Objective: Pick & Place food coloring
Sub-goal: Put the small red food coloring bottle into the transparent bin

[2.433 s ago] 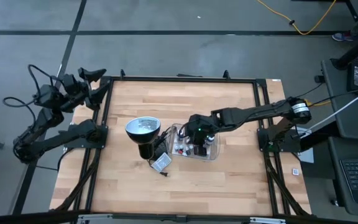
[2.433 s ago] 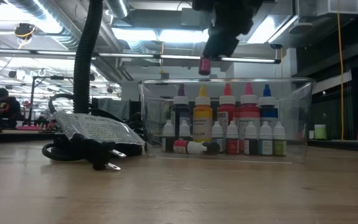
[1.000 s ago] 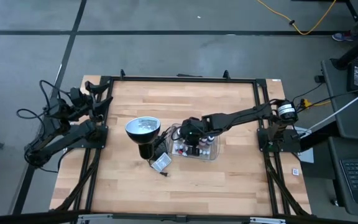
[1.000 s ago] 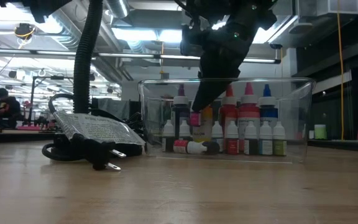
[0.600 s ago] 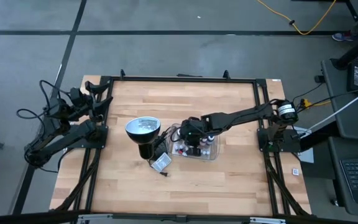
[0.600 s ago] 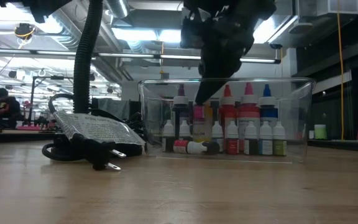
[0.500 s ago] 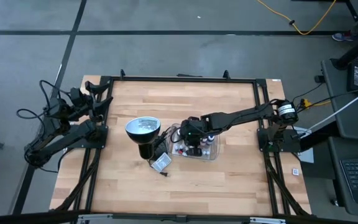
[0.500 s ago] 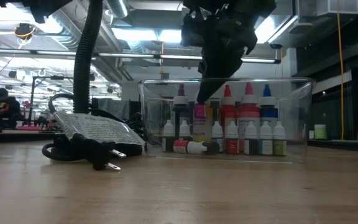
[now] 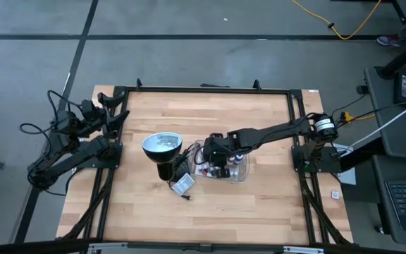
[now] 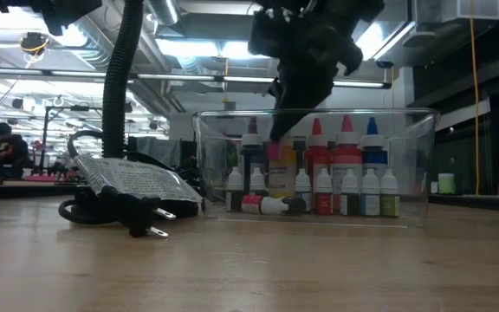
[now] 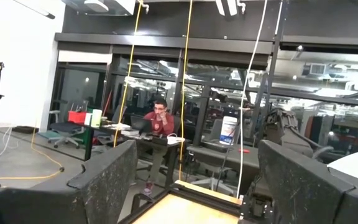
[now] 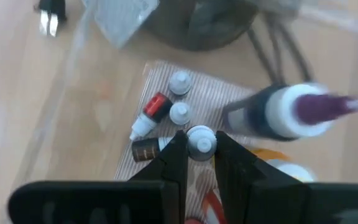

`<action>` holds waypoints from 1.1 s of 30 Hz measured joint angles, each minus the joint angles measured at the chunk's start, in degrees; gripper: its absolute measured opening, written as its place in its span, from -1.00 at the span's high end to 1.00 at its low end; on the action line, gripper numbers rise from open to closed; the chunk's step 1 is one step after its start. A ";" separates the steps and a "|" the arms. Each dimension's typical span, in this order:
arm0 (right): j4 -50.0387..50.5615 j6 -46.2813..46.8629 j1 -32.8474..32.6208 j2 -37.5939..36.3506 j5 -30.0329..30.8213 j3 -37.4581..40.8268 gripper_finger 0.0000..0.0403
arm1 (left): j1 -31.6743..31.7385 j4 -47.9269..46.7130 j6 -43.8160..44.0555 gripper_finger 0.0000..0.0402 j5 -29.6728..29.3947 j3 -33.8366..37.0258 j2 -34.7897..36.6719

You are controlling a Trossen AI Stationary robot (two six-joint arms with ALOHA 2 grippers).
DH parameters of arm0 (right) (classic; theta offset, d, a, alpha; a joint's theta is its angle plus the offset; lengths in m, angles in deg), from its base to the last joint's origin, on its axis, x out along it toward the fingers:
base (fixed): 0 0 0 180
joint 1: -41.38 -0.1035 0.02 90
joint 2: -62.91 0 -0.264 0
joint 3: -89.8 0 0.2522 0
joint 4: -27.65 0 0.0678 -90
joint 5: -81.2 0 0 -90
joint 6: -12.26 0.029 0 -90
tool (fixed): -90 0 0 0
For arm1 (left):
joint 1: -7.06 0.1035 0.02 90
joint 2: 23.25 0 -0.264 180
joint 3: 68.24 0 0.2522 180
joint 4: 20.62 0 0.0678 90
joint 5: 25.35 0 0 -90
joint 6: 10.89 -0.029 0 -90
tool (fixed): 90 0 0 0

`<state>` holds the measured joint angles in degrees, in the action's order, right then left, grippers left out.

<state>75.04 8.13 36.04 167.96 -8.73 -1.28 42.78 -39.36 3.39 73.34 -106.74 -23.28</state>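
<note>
Wooden table, clear tray, lamp, workshop behind.

I'm seeing the food coloring showing caps in purple, yellow, red, pink and blue along the back row, with small white-capped bottles in front, all inside the clear tray. I'm looking at a pale wood-plank surface framed in black, carrying a black lamp with a silvery round head. My right claw is showing dark fingers around a white-capped bottle.
</note>
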 joint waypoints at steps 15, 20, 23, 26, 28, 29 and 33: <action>1.04 -6.12 -0.13 2.58 -1.61 -0.27 0.69 | 0.01 0.02 0.08 -0.66 3.02 -0.02 0.00; 2.93 -8.31 -0.11 5.79 -1.64 -2.96 0.69 | 0.02 0.04 0.08 -0.66 3.02 -0.02 0.00; 4.19 -8.61 0.19 8.08 -1.67 -5.45 0.69 | 0.01 0.06 0.13 -0.66 3.00 -0.02 0.00; 5.28 -8.63 0.79 9.16 -1.75 -6.01 0.69 | 0.00 0.16 0.31 -0.66 3.01 -0.02 0.00; 5.14 -9.13 1.26 9.04 -1.78 -6.10 0.69 | 0.00 0.24 0.46 -0.66 2.99 -0.02 0.00; 5.05 -9.47 1.54 9.03 -1.98 -6.12 0.69 | 0.02 0.26 0.55 -0.66 3.02 -0.02 0.00; 5.00 -9.67 2.36 9.03 -3.34 -6.12 0.69 | 0.00 0.25 1.00 -0.66 3.01 -0.02 0.00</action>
<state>80.04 -1.54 38.40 176.99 -12.07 -7.40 42.78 -39.11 4.40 76.34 -106.76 -23.28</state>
